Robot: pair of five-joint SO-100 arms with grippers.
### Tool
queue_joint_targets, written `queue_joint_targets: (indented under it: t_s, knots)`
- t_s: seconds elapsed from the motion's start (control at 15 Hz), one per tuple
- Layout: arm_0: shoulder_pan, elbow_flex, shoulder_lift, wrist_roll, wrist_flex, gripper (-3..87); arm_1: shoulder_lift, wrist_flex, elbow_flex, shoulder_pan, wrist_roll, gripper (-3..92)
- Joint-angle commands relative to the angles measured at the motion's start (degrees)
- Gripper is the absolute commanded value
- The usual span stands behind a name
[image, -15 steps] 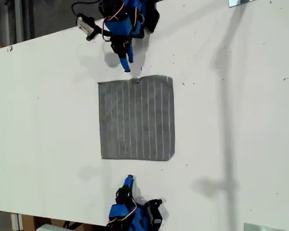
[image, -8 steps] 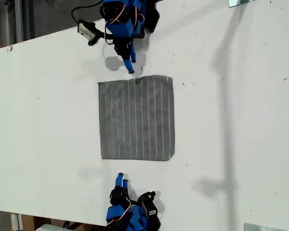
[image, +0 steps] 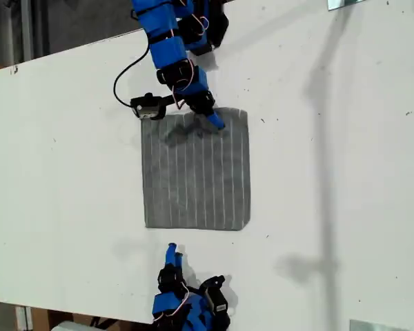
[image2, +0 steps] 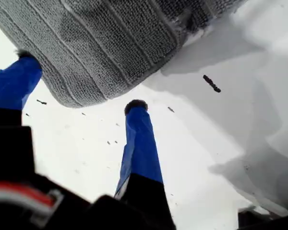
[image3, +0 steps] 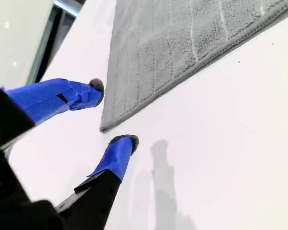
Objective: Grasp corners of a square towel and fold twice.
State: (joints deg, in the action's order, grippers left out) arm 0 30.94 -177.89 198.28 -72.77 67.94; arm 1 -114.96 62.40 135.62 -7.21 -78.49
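Change since earlier: our first claw point(image: 215, 123) has swung out from the exterior view's top edge and now sits over the towel's point(image: 196, 172) top border; half a second ago it was short of the cloth.
Second claw: unchanged from half a second ago, our second claw point(image: 172, 249) hangs over bare table point(image: 331, 172) below the towel's bottom edge in the exterior view.
First claw state: jaws wide apart, nothing clamped; a rounded towel corner point(image2: 69, 100) shows between the fingertips point(image2: 134, 106).
Second claw state: jaws apart, empty; another corner point(image3: 103, 128) lies just beyond the tips, not touching.
Towel: flat, spread square, mid-table, stripes running top to bottom in the exterior view.
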Motion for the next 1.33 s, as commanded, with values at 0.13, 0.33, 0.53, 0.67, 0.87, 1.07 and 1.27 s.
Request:
queue_joint_targets:
  t_s: [0.13,0.33,0.53,0.67,0.87,1.07,1.27]
  knots:
    - [0.44,-0.18,0.18,-0.44,0.44,17.8,6.24,-8.88,-0.18,-8.53,-7.29,35.8]
    - [0.35,-0.18,0.18,-0.79,0.79,17.7,12.66,-18.11,-0.26,-11.07,-10.81,34.7]
    - [0.18,-0.18,0.18,-0.88,0.97,17.5,22.06,-20.21,-5.98,-12.13,-10.99,19.8]
    - [0.09,-0.18,0.18,-0.70,0.97,17.5,26.98,-20.04,-9.58,-12.57,-10.99,5.7]
    - [-4.83,4.13,-2.64,-4.57,4.13,16.0,27.42,-19.69,-10.63,-12.57,-10.28,-0.1]
    - [-20.57,21.71,-29.62,-12.83,0.97,15.1,27.25,-19.16,-11.16,-12.13,-9.67,-0.1]
    - [-34.19,46.32,-73.56,-13.89,-9.05,19.7,26.98,-18.63,-11.16,-12.57,-9.49,-0.1]
